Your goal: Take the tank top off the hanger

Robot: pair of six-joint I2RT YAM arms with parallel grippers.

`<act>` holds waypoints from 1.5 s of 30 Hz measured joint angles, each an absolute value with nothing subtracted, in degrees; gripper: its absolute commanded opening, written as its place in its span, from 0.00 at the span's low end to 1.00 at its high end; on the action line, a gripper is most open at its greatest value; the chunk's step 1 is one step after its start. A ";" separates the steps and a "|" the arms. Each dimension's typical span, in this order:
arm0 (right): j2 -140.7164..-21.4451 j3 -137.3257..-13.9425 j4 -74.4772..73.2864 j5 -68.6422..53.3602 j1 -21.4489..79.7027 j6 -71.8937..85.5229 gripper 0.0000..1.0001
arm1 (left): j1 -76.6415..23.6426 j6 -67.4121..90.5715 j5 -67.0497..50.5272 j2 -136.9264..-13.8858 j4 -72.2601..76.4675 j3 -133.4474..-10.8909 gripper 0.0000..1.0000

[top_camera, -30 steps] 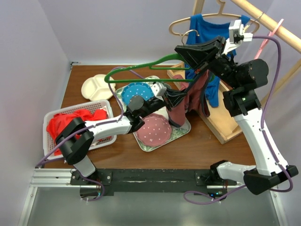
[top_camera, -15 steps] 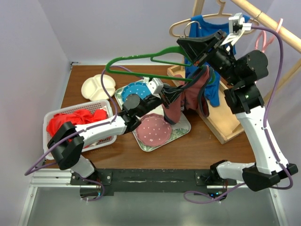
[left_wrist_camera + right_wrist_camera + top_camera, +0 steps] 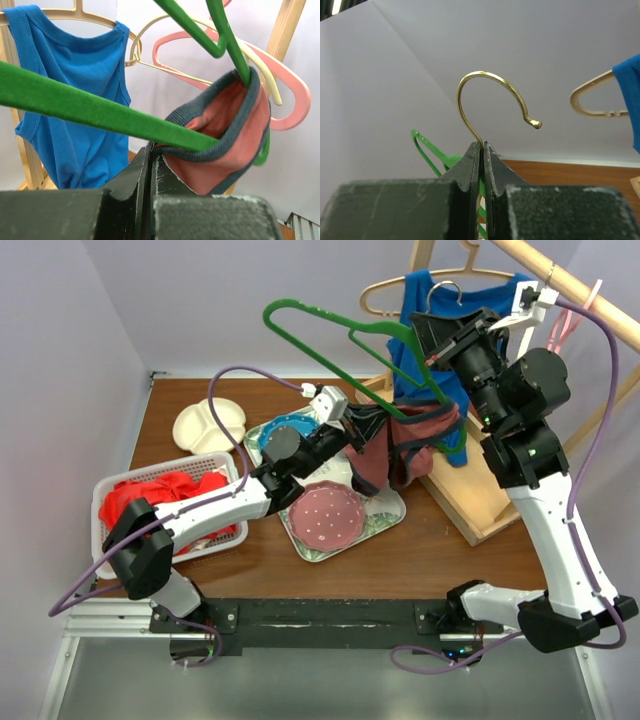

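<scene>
A green hanger (image 3: pixel 330 325) is held up at a slant, its left end high. A pink tank top with dark trim (image 3: pixel 405 445) hangs from its lower right end. My right gripper (image 3: pixel 436 348) is shut on the hanger's neck. In the right wrist view the gripper (image 3: pixel 482 146) has the gold hook (image 3: pixel 492 92) rising from between its fingers. My left gripper (image 3: pixel 366 426) is shut on the tank top's edge. In the left wrist view the gripper (image 3: pixel 151 152) pinches the dark trim, with the tank top (image 3: pixel 225 145) looped over the green hanger (image 3: pixel 100 110).
A blue tank top (image 3: pixel 440 300) on a wooden hanger and a pink hanger (image 3: pixel 565 325) hang on the wooden rack (image 3: pixel 480 510) at the back right. A tray (image 3: pixel 395 515) with dotted plates, a white basket (image 3: pixel 225 465) of red cloth and a cream divided plate (image 3: pixel 205 425) lie below.
My right gripper has tilted the green hanger, swinging its left end up. The tank top has slid to the hanger's right end. My left gripper has moved up with it.
</scene>
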State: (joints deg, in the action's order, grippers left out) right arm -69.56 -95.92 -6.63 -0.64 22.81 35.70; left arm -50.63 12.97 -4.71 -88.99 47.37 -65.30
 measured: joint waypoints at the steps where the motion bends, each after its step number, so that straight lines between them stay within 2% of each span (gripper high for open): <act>1: -69.41 -95.81 -6.63 -0.12 22.81 35.83 0.00 | -50.63 12.97 -4.47 -89.21 47.03 -65.91 0.00; 8: -67.24 -90.83 -2.94 -2.37 22.76 35.83 0.00 | -50.61 12.95 -3.79 -89.36 45.08 -66.41 0.00; 15: -67.11 -85.03 8.84 -7.57 22.76 36.45 0.00 | -50.57 13.45 -6.20 -88.14 46.26 -62.61 0.00; 23: -74.22 -87.46 24.77 -9.89 22.76 43.66 0.00 | -50.52 15.73 -7.05 -85.80 50.54 -53.58 0.00; 37: -77.73 -88.84 44.23 -14.48 22.76 58.81 0.00 | -50.52 15.92 -5.65 -84.84 52.29 -53.67 0.00; 45: -79.75 -90.39 48.23 -14.59 22.44 61.52 0.00 | -50.52 16.97 -5.72 -85.71 53.98 -53.67 0.00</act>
State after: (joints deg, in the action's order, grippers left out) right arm -79.75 -90.39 48.23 -14.59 22.44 61.52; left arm -50.52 16.97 -5.72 -85.71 53.98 -53.67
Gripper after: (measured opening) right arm 0.029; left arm 0.037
